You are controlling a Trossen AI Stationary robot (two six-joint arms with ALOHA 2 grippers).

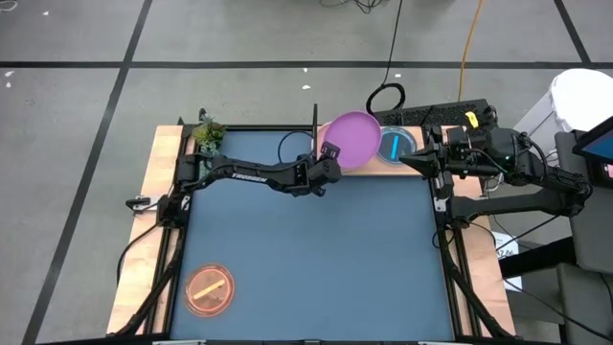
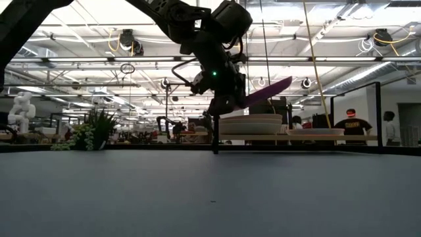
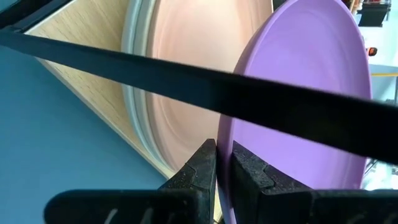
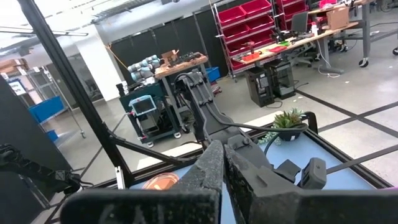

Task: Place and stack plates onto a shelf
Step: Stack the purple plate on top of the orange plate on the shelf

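At the near left corner of the dark blue mat (image 1: 306,259) lies the orange dish (image 1: 210,290), well apart from everything else and not yet collected. A small potted plant (image 1: 207,134) stands at the far left corner, clear of the work.

Toward the middle, the left gripper (image 1: 329,155) pinches the rim of the purple plate (image 1: 352,137), its fingers (image 3: 198,174) drawn narrow on the edge. The plate is carried tilted, its free side raised, above the stack already on the shelf (image 2: 296,137); that slant probably lets it clear the thin black upright panel (image 1: 315,129) and slide down onto the pile. In the left wrist view the pink plate (image 3: 180,87) lies just beneath, with paler plates under it, so the larger pieces are being nested together.

Further right on the shelf sits the dark grey-blue dish (image 1: 394,145), apparently the base for the smaller stack. The right gripper (image 1: 424,159) waits just beside it at the mat's far right edge, fingers fully closed and holding nothing, keeping out of the way.
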